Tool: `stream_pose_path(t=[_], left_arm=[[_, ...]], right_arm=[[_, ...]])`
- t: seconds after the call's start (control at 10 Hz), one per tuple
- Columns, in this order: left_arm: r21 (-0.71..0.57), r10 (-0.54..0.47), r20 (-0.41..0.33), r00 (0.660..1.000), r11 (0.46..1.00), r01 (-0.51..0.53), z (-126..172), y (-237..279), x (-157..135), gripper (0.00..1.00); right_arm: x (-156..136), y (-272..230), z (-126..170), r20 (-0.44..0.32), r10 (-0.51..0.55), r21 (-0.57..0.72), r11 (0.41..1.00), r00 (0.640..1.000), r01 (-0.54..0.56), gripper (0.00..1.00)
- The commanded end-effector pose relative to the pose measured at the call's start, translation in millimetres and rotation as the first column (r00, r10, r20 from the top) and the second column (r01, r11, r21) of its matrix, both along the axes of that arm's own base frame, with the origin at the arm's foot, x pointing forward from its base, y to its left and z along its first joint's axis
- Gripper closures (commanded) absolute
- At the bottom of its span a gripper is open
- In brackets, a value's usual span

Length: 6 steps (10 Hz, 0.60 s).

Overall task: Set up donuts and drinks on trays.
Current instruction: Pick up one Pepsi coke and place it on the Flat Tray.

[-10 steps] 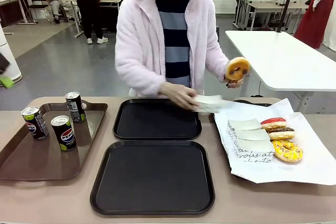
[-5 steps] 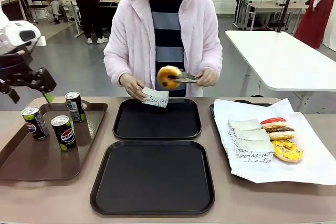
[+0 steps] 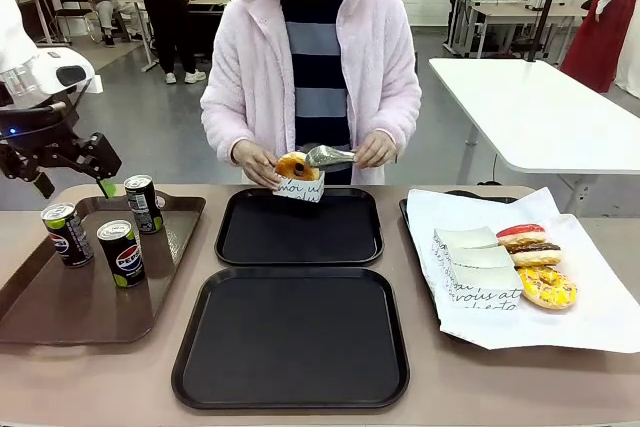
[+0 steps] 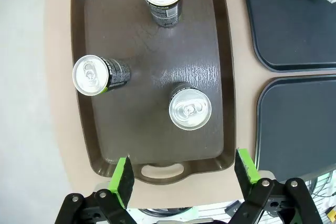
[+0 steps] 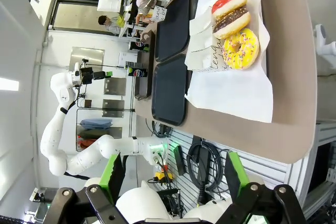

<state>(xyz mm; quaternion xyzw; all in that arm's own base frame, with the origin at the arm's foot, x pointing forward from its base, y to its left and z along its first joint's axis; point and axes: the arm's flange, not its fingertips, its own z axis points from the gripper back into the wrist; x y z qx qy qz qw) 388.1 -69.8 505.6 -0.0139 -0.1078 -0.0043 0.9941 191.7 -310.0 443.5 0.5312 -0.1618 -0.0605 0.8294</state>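
Left gripper (image 4: 184, 169) jaws wide, empty | hovering above brown tray (image 4: 157, 56) | three drinks (image 4: 190, 107) upright on it, beneath gripper

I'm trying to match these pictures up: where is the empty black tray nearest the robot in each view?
Front view: nearer black tray, bottom centre.
Left wrist view: the tray, lower right edge.
Right wrist view: the tray, left of centre.
Shared landmark: the other black tray, alongside it everywhere.

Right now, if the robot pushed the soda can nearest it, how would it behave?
The soda can is tall and slim, so a high push would likely tip it. Smooth metal sides, probably slippery. Top looks sealed, perhaps heavy.
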Motion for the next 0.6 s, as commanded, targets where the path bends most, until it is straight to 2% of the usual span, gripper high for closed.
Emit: stream_pose_path(t=[0.0,0.3,0.5], left_arm=[[0.01,0.008,0.001,1.0,1.0,-0.008,1.5,1.0,-3.5,0.0],[-0.001,0.002,0.002,1.0,1.0,-0.002,1.0,1.5,-0.2,0.0],[0.034,0.011,-0.075,0.997,0.999,-0.009,-34.7,-6.6,13.5,0.0]], right_arm=[[-0.9,-0.1,0.6,0.006,-0.001,0.01,1.0,1.0,0.001,0.0],[-0.9,-0.1,0.6,0.006,-0.001,0.01,1.0,1.0,0.001,0.0],[-0.9,-0.1,0.6,0.006,-0.001,0.01,1.0,1.0,0.001,0.0]])
